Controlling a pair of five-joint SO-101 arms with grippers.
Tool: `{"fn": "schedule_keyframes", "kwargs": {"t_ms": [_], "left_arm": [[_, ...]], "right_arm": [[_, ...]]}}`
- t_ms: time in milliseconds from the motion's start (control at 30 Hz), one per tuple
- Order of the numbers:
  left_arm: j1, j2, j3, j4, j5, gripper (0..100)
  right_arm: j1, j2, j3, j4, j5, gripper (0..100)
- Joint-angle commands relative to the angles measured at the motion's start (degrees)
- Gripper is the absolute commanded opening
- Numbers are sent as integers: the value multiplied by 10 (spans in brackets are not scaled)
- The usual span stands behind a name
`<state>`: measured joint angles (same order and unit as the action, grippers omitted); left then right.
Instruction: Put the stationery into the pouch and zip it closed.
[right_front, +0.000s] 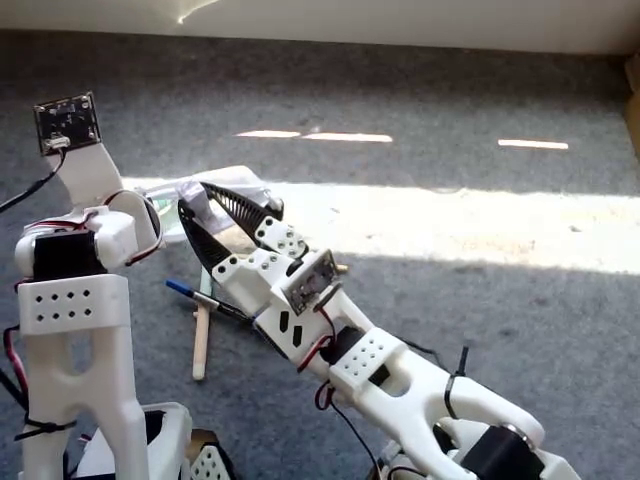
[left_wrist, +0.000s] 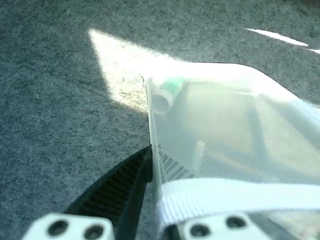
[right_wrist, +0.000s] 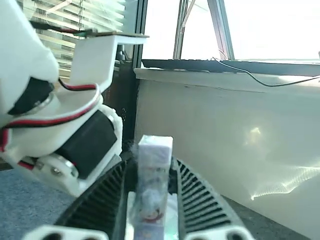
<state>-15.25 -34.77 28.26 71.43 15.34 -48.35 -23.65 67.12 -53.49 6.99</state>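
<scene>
A clear pouch with a white strap hangs in my left gripper, which is shut on its edge; a green-tipped item shows through the plastic. In the high view the pouch hangs above the carpet beside the left arm. My right gripper is at the pouch's mouth, shut on a small white eraser-like block held upright between the black jaws. A blue-capped pen and a wooden pencil lie on the carpet under the right arm.
The surface is grey carpet with a bright band of sunlight across the middle. A pale wall runs along the far edge. Both arm bases crowd the near side.
</scene>
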Motion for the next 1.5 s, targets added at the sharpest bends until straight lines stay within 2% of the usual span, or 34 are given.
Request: {"fn": "schedule_keyframes", "kwargs": {"t_ms": [0,133,300,733,933,1133,1467], "left_arm": [[6,6,2,-7,4,8],[6,6,2,-7,4,8],[6,6,2,-7,4,8],[5,6,3,-7,-11,8],[-11,6,3,-7,-11,8],[-10,6,3,-7,-11,8],[-11,7,3,-4,-11,8]], "right_arm": [[8,7,-7,-10,5,5],[8,15,-6,-10,5,17],[8,15,0,-8,5,112],[8,10,0,-10,5,112],[8,-86,45,-7,5,112],[6,-151,71,92,4,112],[5,-157,76,102,4,112]]}}
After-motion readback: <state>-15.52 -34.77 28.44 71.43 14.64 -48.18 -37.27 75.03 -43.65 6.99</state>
